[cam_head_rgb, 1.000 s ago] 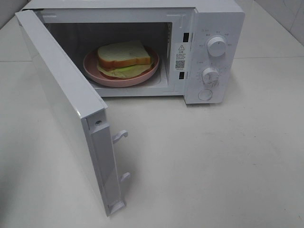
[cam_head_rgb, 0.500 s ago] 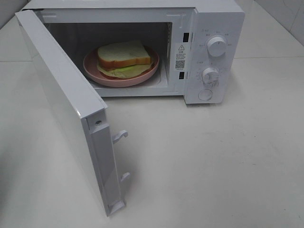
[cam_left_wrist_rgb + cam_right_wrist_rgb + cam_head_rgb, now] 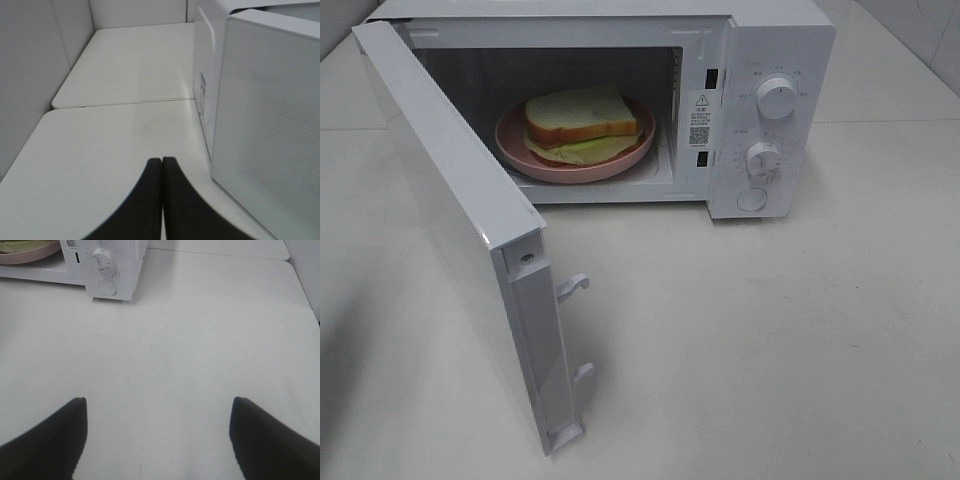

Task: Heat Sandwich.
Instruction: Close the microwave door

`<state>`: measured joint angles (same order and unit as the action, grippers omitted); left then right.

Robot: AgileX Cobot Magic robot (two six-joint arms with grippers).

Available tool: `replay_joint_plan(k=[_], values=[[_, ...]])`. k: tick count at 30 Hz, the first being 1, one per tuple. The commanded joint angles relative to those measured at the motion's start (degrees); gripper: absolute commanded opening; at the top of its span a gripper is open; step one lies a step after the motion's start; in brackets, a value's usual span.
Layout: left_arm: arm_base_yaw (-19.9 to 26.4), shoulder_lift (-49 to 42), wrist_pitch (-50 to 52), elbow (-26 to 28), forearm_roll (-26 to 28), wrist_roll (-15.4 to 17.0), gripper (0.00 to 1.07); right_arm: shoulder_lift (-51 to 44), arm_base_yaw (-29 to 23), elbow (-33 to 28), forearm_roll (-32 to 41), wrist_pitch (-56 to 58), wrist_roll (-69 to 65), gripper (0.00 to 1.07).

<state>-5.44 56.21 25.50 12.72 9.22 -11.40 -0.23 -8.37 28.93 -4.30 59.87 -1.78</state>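
The left end effector (image 3: 161,167) was pressed fully shut with nothing between its fingers. It was low over the surface (image 3: 115,145), just beside the outer face of the open door (image 3: 270,110) of the microwave (image 3: 815,60). The right end effector (image 3: 158,405) stood wide open and empty, in front of the microwave and well apart from it. The sandwich (image 3: 582,112) lay on a pink plate (image 3: 525,155) inside the microwave's cavity. It looked light, soft and easily crushed, with layers prone to sliding, so the stiff plate rim would probably be the safer hold.
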Motion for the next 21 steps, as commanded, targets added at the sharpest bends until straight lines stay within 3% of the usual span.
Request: replay_joint_plan(k=[1,5,10,12,18,21], values=[[-3.38,4.64,6.88,0.06,-1.66,0.40,0.00,-1.49,0.46,0.00,0.00,-0.29,0.29,0.76],[-6.30,10.31,12.89,0.23,-2.23,0.46,0.00,-1.49,0.46,0.00,0.00,-0.29,0.29,0.76],[-9.85,16.73,18.56,0.34,-2.86,4.35,0.00,-1.49,0.46,0.00,0.00,-0.29,0.29,0.76],[-10.83,19.82,20.97,0.40,-5.33,6.93,0.00,-1.49,0.46,0.00,0.00,-0.29,0.29,0.76],[-11.12,23.95,21.60,2.75,-10.08,10.31,0.00,-1.49,0.46,0.00,0.00,-0.29,0.29,0.76],[-11.12,26.13,21.26,5.33,-15.13,13.06,0.00,-1.49,0.46,0.00,0.00,-0.29,0.29,0.76]])
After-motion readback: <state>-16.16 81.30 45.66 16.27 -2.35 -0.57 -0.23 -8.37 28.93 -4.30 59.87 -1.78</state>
